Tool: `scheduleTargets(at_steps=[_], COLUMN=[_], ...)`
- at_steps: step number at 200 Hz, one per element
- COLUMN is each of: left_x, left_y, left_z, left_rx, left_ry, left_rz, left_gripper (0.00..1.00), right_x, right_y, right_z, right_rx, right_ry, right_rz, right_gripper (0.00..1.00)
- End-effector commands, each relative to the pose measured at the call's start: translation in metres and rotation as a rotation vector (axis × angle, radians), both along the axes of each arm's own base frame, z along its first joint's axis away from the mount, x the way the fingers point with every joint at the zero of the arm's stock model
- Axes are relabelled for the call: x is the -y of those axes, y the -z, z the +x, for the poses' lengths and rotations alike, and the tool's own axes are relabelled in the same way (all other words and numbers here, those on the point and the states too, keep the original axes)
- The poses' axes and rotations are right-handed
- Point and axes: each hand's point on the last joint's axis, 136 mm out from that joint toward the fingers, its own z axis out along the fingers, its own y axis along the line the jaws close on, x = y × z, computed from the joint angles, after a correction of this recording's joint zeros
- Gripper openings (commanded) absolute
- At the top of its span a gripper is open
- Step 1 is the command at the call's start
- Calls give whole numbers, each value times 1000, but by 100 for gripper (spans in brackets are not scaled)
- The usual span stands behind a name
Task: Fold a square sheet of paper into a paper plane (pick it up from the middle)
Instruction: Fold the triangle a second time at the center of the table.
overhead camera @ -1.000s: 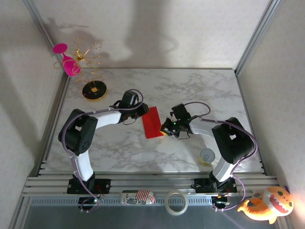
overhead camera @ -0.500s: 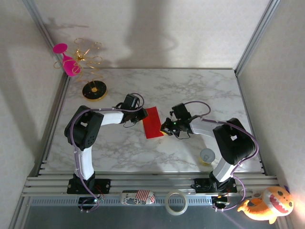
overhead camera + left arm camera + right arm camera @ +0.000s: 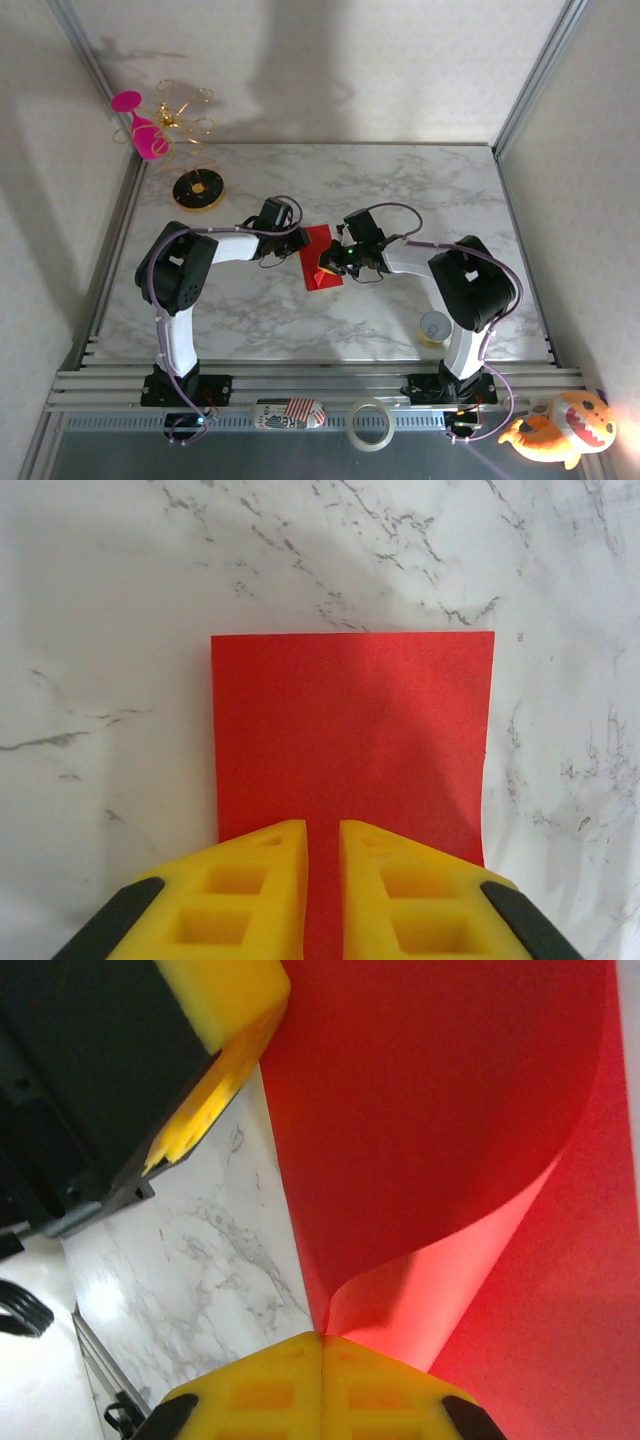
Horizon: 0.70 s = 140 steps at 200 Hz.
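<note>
Here one red sheet (image 3: 320, 256), two end effectors: left (image 3: 322, 880), right (image 3: 322, 1345).

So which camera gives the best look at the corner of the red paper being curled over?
The right wrist view: the thin bright red square sheet of paper fills it, its pinched corner curling over above the right tool. The top view shows the sheet small between both tools; the left wrist view shows it lying flat.

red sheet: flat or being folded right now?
Mid-fold. The red sheet curls up from the table where the right claw pinches its corner; the left claw holds the sheet down.
</note>
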Motion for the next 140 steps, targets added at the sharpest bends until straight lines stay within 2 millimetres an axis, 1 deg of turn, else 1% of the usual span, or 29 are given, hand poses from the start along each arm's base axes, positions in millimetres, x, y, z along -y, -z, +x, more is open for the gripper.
scheduleTargets(at_steps=[1,52,97,140], left_x=[-11,-13,-13,-12], left_y=[23,24,25,25], left_z=[-14,-14,-15,-16], left_rx=[-63,-66,-69,-69], left_ry=[-3,-5,-8,-7], left_rz=[45,51,48,45], left_gripper=[16,15,15,15], right_x=[-9,-17,-21,-24], right_y=[-7,-1,7,10], right_z=[15,24,23,24], right_rx=[39,40,30,29], right_ry=[34,50,36,30], right_rz=[23,31,10,5], right_gripper=[0,0,0,0])
